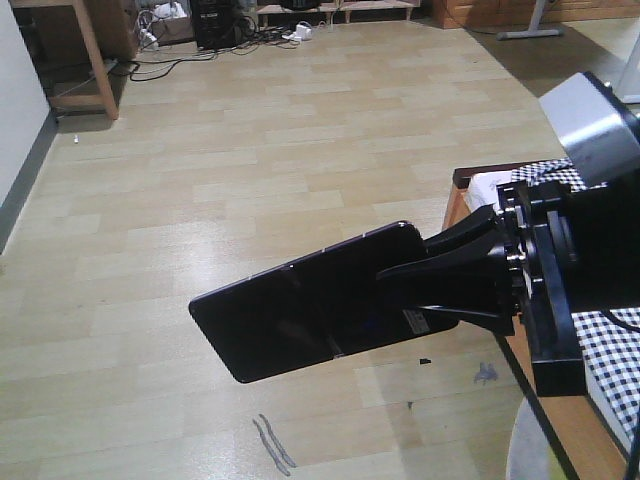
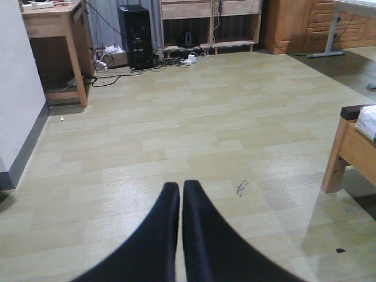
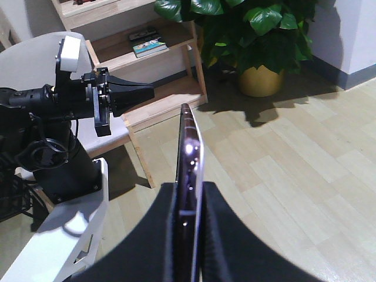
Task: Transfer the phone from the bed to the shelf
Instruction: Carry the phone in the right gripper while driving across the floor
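Note:
The phone [image 1: 300, 312], a glossy black slab with a seam across its middle, hangs tilted over the floor, left of the bed [image 1: 608, 345] with its checked cloth. My right gripper [image 1: 405, 268] is shut on the end with the white sticker. In the right wrist view the phone [image 3: 189, 147] stands edge-on between the right gripper's [image 3: 190, 189] fingers, pointing toward the pale wood shelf [image 3: 157, 98]. My left gripper [image 2: 180, 187] is shut on nothing above bare floor. It also shows in front of the shelf as the left gripper [image 3: 141, 93].
A potted plant [image 3: 258, 79] stands right of the shelf, and books [image 3: 145, 44] lie on one board. The robot's white base [image 3: 64, 226] is at lower left. A desk [image 2: 59, 26], a computer tower [image 2: 135, 28] and cables line the far wall. The bed's wooden corner [image 2: 349, 150] is at right.

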Controlling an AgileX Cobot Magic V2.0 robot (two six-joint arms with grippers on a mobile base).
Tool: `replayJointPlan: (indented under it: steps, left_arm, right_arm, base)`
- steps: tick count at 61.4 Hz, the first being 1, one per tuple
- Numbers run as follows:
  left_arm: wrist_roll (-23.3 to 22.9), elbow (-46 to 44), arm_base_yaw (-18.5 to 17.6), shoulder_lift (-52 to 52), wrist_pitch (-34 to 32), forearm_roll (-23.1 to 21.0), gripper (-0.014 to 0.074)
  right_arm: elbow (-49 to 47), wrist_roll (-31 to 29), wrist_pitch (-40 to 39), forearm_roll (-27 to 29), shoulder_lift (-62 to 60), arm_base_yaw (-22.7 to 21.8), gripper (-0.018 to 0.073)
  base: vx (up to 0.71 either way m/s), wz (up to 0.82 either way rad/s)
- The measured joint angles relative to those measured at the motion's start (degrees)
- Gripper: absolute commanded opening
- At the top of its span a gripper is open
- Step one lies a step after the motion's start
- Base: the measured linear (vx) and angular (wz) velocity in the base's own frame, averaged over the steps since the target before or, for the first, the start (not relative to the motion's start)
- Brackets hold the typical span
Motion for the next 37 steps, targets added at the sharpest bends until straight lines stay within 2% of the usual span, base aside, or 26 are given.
replayJointPlan:
  steps: [37]
  left_arm:
    - [0.0,0.0,0.0,0.0,0.0,0.0,0.0001]
  right_arm:
    - [0.0,0.0,0.1,0.0,0.0,0.0,-0.0001]
  base:
    - [0.04,0.09]
